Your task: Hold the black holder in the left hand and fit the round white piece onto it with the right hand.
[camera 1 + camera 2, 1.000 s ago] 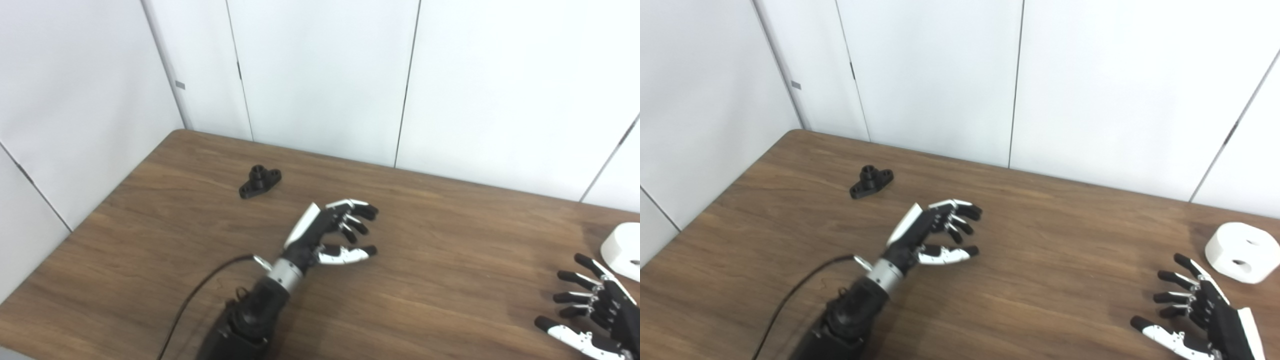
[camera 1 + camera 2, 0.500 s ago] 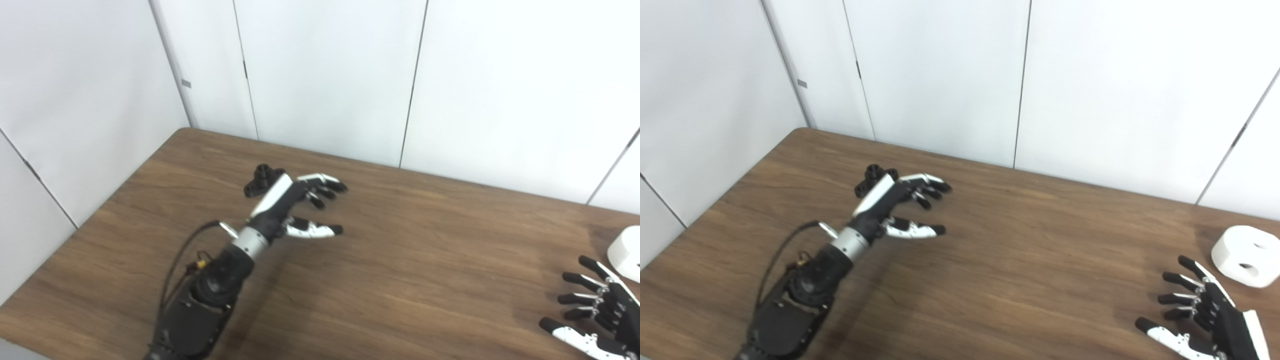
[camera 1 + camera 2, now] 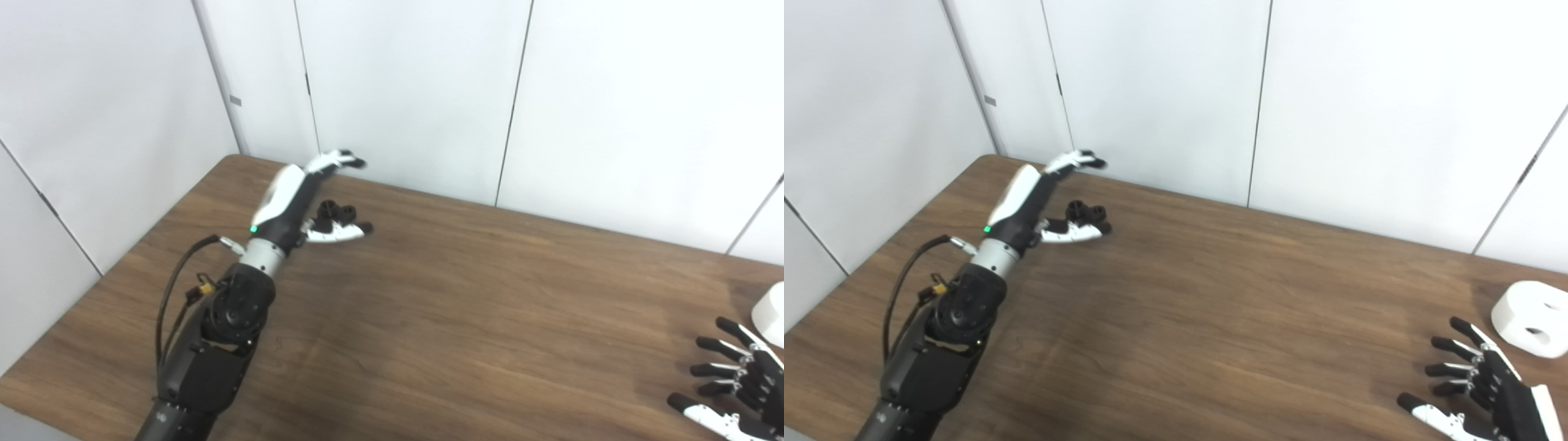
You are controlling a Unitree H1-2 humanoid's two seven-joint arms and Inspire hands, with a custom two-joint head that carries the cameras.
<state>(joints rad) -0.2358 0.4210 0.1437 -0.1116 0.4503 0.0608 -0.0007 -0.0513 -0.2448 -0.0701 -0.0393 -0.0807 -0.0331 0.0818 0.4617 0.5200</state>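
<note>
The small black holder (image 3: 335, 212) lies on the brown table near its far left corner, partly hidden by my left hand (image 3: 306, 196). That hand is stretched out over it, open, fingers (image 3: 334, 160) pointing toward the wall and thumb lying just in front of the holder. I cannot tell whether the hand touches it. The round white piece (image 3: 1528, 318), with two holes in its top, rests at the far right of the table. My right hand (image 3: 1476, 383) hovers open near the front right, a short way from the white piece, fingers spread.
White wall panels (image 3: 404, 92) stand right behind the table's far edge (image 3: 429, 195). A black cable (image 3: 174, 288) loops off my left forearm. The table's left edge (image 3: 122, 263) runs diagonally beside the left arm.
My left arm has reached forward and left from mid-table until its hand covers the black holder. The right hand has barely moved. The camera has shifted a little.
</note>
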